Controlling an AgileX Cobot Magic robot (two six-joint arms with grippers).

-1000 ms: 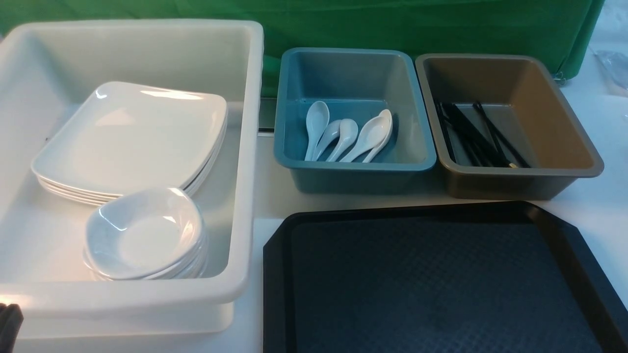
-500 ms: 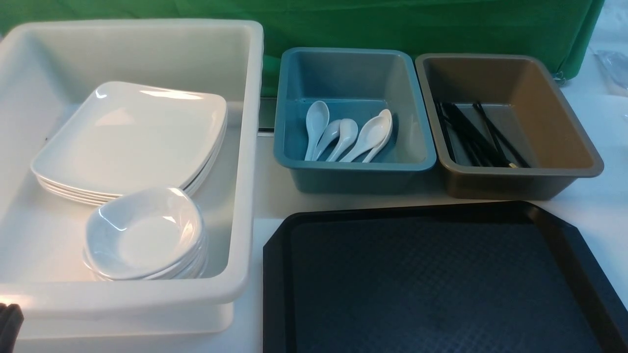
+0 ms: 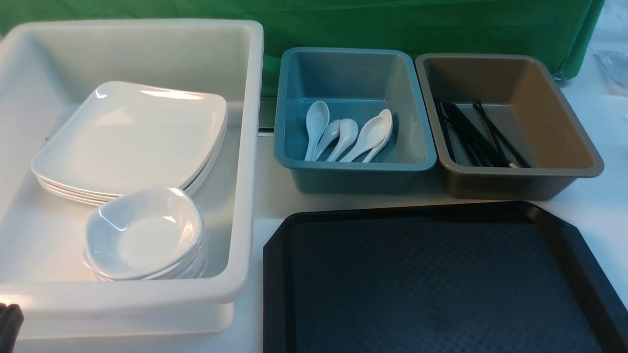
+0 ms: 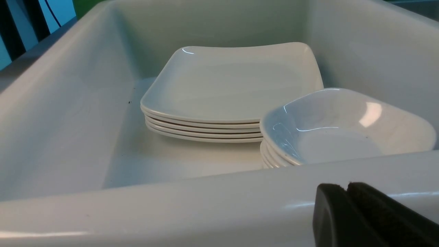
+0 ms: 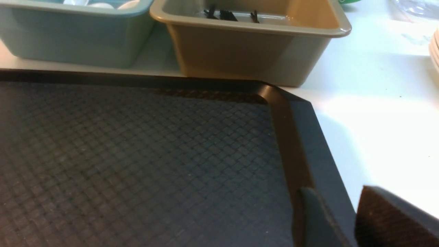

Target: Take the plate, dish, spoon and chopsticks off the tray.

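Observation:
The black tray (image 3: 431, 284) lies at the front right with nothing on it; the right wrist view shows its bare diamond-pattern floor (image 5: 137, 154). A plate tops a stack of several (image 3: 132, 137) inside the white tub (image 3: 245, 147), and a dish tops a stack (image 3: 144, 233) in front of it. Several white spoons (image 3: 348, 135) lie in the blue tub (image 3: 353, 179). Black chopsticks (image 3: 478, 137) lie in the brown tub (image 3: 510, 184). My left gripper (image 4: 346, 187) is shut and empty, just outside the white tub's near rim. Over the tray's right rim my right gripper (image 5: 334, 192) stands open and empty.
The white tub fills the left side, and the blue and brown tubs stand side by side behind the tray. A green cloth hangs at the back. White tabletop (image 5: 377, 113) shows to the right of the tray, with a white stack's edge (image 5: 435, 51) at the far right.

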